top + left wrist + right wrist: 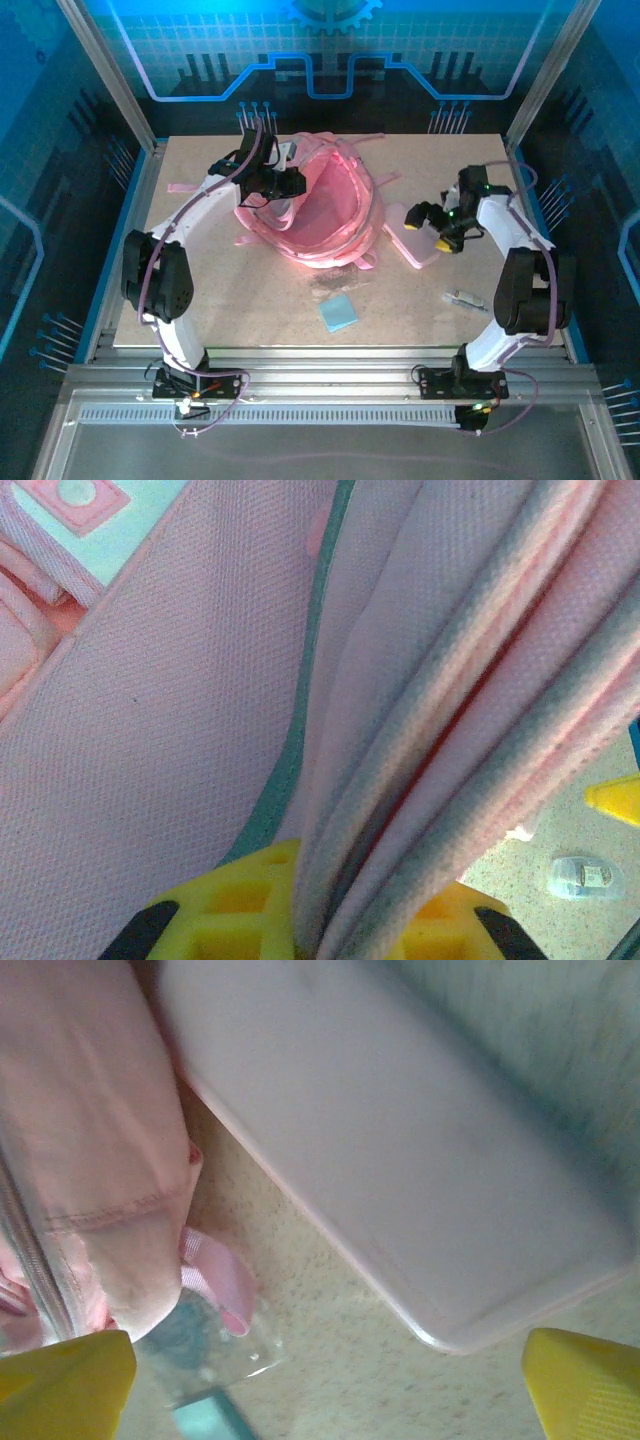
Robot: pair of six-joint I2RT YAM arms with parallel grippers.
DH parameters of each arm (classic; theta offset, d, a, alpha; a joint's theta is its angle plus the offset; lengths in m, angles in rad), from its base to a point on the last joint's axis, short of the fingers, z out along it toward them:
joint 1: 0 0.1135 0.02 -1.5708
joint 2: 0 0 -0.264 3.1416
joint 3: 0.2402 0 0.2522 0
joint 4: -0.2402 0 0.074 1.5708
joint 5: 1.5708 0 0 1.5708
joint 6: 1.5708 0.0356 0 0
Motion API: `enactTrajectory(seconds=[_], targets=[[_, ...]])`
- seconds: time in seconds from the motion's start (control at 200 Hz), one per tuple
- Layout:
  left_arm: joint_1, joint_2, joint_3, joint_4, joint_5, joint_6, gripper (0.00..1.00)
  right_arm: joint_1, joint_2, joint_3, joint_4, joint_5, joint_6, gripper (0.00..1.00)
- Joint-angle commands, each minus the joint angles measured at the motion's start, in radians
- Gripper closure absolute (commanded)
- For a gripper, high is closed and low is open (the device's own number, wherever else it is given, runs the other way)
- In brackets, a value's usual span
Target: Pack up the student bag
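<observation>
The student bag (pixel 322 205), a large soft pink backpack, lies open-mouthed at the table's middle back. My left gripper (pixel 284 186) is at its left rim, and in the left wrist view its yellow fingers (pixel 232 900) are shut on folded pink rim fabric (pixel 420 750). My right gripper (pixel 432 228) hovers to the right of the bag over a small flat pink case (pixel 413 247). In the right wrist view it (pixel 325 1390) stands open with the case (pixel 400 1150) just ahead, nothing between its fingertips (pixel 585 1385), and the bag's side (pixel 85 1130) at left.
A light blue pad (pixel 338 313) lies in front of the bag, with a clear packet (pixel 330 284) between them. A small clear item (pixel 464 298) rests at the right front. A pink strap loop (pixel 215 1275) lies on the packet (pixel 205 1355). Straps trail off at the bag's back right (pixel 190 187).
</observation>
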Motion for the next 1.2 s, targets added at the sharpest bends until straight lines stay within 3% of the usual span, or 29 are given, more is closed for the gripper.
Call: enactTrajectory(seconds=[0.0, 0.175, 0.515, 0.88, 1.196], targets=[[0.016, -0.016, 0.045, 0.008, 0.034, -0.016, 0.90, 0.068, 0.050, 0.117, -0.130, 0.245, -0.208, 0.00], [0.030, 0.014, 0.075, -0.008, 0.048, -0.015, 0.91, 0.180, 0.174, 0.178, -0.112, 0.427, -0.455, 0.00], [0.037, 0.075, 0.141, -0.090, 0.100, -0.010, 0.91, 0.220, 0.320, 0.275, -0.090, 0.457, -0.660, 0.00], [0.040, 0.075, 0.144, -0.110, 0.098, -0.016, 0.91, 0.257, 0.375, 0.228, -0.023, 0.435, -0.677, 0.00], [0.040, 0.061, 0.167, -0.115, 0.106, -0.023, 0.91, 0.233, 0.414, 0.232, -0.003, 0.580, -0.655, 0.00]])
